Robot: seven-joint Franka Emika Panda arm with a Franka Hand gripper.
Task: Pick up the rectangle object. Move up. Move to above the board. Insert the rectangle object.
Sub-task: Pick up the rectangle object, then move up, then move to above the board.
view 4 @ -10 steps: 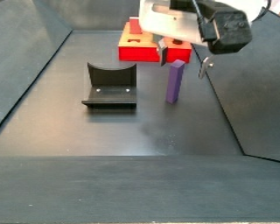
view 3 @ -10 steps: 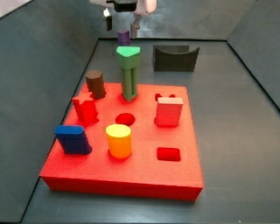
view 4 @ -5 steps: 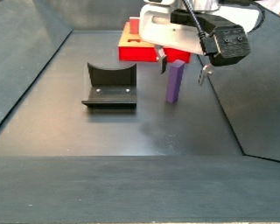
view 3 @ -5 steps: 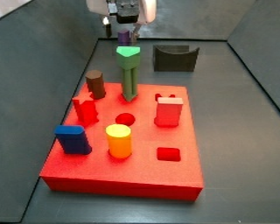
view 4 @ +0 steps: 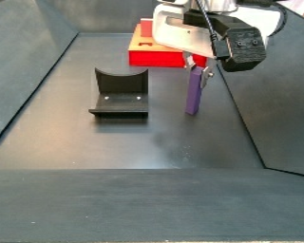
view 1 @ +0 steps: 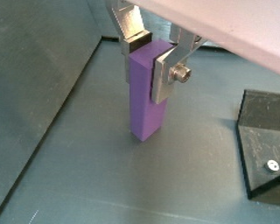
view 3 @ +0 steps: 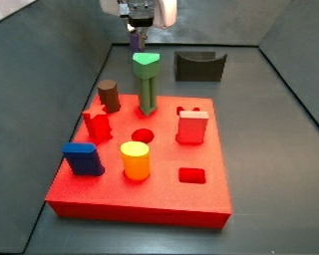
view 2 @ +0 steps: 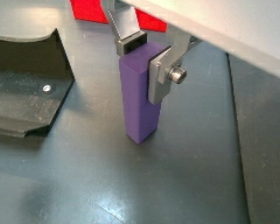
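I have the gripper point(view 1: 153, 54) closed on the top of the purple bar point(view 1: 147, 94), which stands upright; in both wrist views a silver finger point(view 2: 164, 72) presses each side face of the bar point(view 2: 140, 96). The wrist views show its lower end down at the dark floor, though I cannot tell whether it touches or has just lifted clear.

Against the side view from half a second ago, the bar point(view 4: 193, 91) now looks narrower and has shifted slightly, and the gripper point(view 4: 199, 65) above it sits a little differently. In the side view facing the red board point(view 3: 202, 194), the bar point(view 3: 136, 42) shows only as a thin purple sliver under the gripper point(view 3: 139, 32), slimmer than before, at about 12 o'clock of the board and just beyond the green post point(view 3: 147, 84). The board and its pegs have not moved. The dark grey U-shaped block point(view 4: 119, 92) lies at 3 o'clock of the bar, well apart, where it was.
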